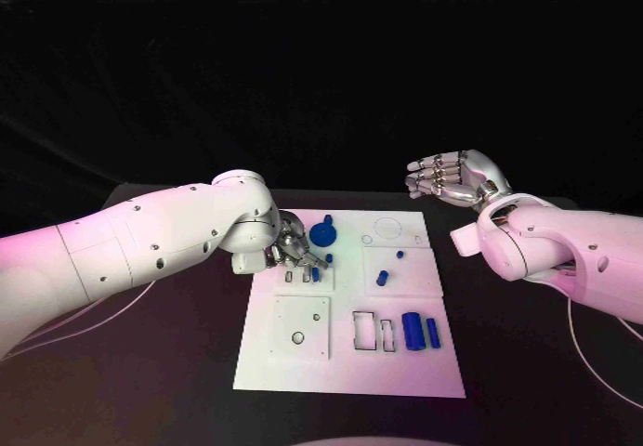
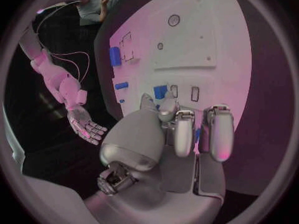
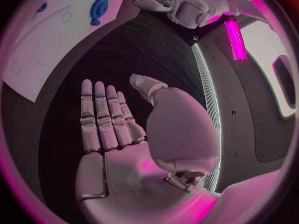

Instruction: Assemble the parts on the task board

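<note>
Task board [image 1: 351, 367] white, on black table [image 1: 161, 390], bearing blue parts [image 1: 413, 331]. Left hand [image 1: 295, 253] over board's upper-left corner, grasp not discernible. Right hand [image 1: 455, 177] raised beyond board, fingers extended, empty.

The white task board [image 1: 351, 372] lies flat mid-table, long side running away from the robot, with raised square panels and rectangular slots; a round blue part [image 1: 324, 231] lies near its far left corner; a small blue peg [image 1: 382, 277] lies mid-board. Two blue blocks [image 1: 413, 331] lie side by side by the slots at its near right.
</note>
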You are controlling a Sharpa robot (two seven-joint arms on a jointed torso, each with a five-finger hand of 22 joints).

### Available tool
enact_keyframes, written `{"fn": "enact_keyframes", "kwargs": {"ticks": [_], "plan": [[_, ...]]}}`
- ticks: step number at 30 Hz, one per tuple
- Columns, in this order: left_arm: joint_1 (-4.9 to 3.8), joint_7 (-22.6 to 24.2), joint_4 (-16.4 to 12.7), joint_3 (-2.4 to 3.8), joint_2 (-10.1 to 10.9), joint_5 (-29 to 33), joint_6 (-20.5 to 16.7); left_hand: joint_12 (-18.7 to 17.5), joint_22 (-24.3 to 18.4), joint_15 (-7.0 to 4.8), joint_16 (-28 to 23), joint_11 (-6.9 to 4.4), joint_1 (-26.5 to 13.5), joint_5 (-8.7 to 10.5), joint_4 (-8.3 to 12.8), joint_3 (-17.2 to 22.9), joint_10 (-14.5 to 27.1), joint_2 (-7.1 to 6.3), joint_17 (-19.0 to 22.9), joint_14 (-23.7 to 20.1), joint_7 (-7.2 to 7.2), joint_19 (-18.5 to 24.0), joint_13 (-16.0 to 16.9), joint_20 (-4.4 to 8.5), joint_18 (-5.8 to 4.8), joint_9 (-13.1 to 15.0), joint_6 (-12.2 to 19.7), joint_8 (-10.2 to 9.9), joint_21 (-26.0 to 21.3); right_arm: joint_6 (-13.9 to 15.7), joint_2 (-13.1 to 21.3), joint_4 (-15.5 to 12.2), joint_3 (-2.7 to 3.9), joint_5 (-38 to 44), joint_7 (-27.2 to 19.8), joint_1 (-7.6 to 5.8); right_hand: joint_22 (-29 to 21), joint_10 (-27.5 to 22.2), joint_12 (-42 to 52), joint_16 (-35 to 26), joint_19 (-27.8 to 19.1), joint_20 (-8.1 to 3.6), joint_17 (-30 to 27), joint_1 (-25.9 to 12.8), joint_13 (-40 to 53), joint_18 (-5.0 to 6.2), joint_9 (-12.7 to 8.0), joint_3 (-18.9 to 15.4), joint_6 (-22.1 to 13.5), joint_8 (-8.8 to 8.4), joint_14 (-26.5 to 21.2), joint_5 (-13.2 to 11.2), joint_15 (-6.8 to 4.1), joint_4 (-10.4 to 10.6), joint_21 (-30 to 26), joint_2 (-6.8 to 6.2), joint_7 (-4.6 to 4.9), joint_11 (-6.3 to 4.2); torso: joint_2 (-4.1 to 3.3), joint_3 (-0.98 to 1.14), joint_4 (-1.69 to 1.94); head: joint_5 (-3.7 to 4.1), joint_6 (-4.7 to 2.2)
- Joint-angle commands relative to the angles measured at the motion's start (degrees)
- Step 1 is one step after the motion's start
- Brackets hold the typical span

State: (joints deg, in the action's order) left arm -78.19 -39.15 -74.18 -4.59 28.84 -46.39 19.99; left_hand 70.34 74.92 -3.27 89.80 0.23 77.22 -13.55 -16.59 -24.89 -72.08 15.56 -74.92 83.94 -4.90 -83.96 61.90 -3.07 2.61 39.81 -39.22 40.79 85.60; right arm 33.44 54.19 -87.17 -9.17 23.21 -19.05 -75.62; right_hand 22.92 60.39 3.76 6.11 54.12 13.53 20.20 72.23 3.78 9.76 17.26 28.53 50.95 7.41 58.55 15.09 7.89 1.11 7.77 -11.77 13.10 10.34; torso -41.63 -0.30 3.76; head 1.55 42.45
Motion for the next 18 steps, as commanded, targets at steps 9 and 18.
{"fn": "enact_keyframes", "kwargs": {"ticks": [9,18], "plan": [[0.03,-0.12,0.14,0.02,-0.55,0.37,1.45,0.2,6.73,-0.2,0.2,-0.24,6.05,-1.6,0.58,0.5,0.8,0.48,-15.08,6.06,0.57,-1.34,-0.4,0.1,-0.67,-0.36,-0.64,-0.7,0.33,-0.41,-0.16,0.32,-0.02,1.02,0.83,0.06,-0.19,-0.48,-0.13,-0.27,0.01,0.48,-0.08,-0.64,-0.04,0.62,-0.11,-0.34,-0.42,-0.13,-0.16,0.51,0.19,0.13,-0.35,0.16,0.35,0.08,-0.05,0.01,0.02,0.03,0.27],[0.03,-0.17,0.29,0.02,-0.91,0.41,1.8,0.19,7.0,-0.5,0.2,-0.61,9.83,-2.3,0.55,2.53,0.88,0.48,-15.07,6.06,0.94,-1.4,-0.54,0.41,-0.71,-0.65,-1.07,-1.1,0.4,-0.53,-0.24,0.42,-0.03,1.16,1.02,0.11,-0.33,-0.41,-0.09,-0.27,0.05,0.48,-0.09,-0.61,-0.02,0.64,-0.13,-0.36,-0.36,-0.07,-0.08,0.7,0.16,0.14,-0.4,0.25,0.31,0.05,-0.03,0.05,0.0,-0.21,0.44]]}}
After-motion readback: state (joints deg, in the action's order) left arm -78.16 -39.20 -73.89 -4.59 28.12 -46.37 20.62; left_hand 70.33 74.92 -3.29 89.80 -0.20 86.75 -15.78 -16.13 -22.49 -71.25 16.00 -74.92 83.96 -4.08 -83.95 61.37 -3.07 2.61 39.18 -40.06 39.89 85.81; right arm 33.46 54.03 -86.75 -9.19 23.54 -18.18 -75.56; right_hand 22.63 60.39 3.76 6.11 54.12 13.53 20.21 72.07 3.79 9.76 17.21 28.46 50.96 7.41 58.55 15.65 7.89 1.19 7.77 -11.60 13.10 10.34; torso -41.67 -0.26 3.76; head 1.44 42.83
